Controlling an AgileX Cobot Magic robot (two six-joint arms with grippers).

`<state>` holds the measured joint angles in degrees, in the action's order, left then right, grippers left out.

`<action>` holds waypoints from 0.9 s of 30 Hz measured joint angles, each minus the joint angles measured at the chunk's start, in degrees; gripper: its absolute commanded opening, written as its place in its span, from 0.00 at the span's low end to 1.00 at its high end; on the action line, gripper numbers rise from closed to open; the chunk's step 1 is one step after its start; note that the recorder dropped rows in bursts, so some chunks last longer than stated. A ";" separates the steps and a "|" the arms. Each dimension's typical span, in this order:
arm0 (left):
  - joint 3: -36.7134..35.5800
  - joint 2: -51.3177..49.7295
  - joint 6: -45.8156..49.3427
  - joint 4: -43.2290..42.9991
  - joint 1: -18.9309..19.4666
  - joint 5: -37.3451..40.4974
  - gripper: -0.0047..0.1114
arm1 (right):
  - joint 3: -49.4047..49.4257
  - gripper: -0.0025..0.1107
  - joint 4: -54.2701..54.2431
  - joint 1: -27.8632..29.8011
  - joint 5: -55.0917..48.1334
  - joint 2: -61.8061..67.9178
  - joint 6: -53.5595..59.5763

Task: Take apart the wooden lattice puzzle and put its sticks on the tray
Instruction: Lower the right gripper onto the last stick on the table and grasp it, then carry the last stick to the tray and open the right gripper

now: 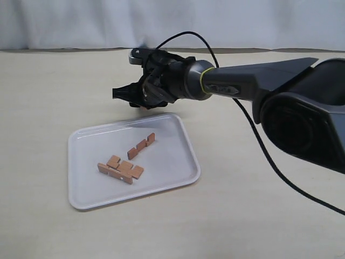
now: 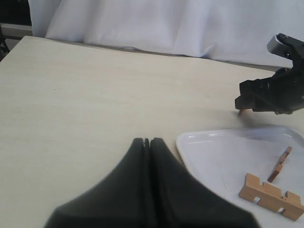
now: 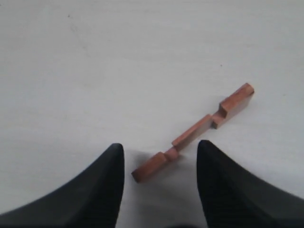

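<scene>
The white tray [image 1: 91, 189] holds one loose notched stick [image 1: 141, 145] standing on edge. Beside it lie a couple of loose reddish-brown sticks close together [image 1: 121, 169]. My right gripper [image 1: 123, 94] hovers just behind the tray's far rim. In the right wrist view it [image 3: 160, 152] is open, and another notched stick [image 3: 192, 133] stands on edge on the table with one end between the fingers, untouched. My left gripper [image 2: 147, 140] is shut on nothing, well above the table beside the tray [image 2: 223, 156], and it does not show in the exterior view.
The pale tabletop [image 1: 48, 86] stretches round the tray, and a white cloth backdrop [image 1: 64, 21] hangs behind it. The right arm's dark body [image 1: 302, 108] and its black cable [image 1: 269, 162] cross the table's right side.
</scene>
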<state>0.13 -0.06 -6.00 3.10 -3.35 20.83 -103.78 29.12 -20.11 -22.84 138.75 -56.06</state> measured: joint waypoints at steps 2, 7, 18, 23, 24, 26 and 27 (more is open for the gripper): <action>0.00 0.00 0.00 0.00 0.00 0.00 0.04 | 0.00 0.42 0.00 0.00 0.00 0.45 -0.04; 0.00 0.00 0.00 0.00 0.00 0.00 0.04 | -0.36 0.06 0.00 0.00 0.21 0.95 -0.14; 0.00 0.00 0.00 0.00 0.00 0.00 0.04 | -0.47 0.06 2.86 0.00 -4.42 -3.87 6.52; 0.00 0.00 0.00 0.00 0.00 0.00 0.04 | -0.47 0.06 3.63 -0.89 -9.29 -9.37 13.44; 0.00 0.00 0.00 0.00 0.00 0.00 0.04 | -0.47 0.06 3.72 -1.23 -10.09 -10.47 15.08; 0.00 0.00 0.00 0.00 0.00 0.00 0.04 | 0.27 0.06 3.77 -2.07 -11.77 -12.88 18.69; 0.00 0.00 0.00 0.00 0.00 0.00 0.04 | 0.91 0.06 3.77 -2.45 -12.24 -13.92 20.09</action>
<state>0.13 -0.06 -6.00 3.10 -3.35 20.83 -102.87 32.89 -22.56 -35.07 124.83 -35.97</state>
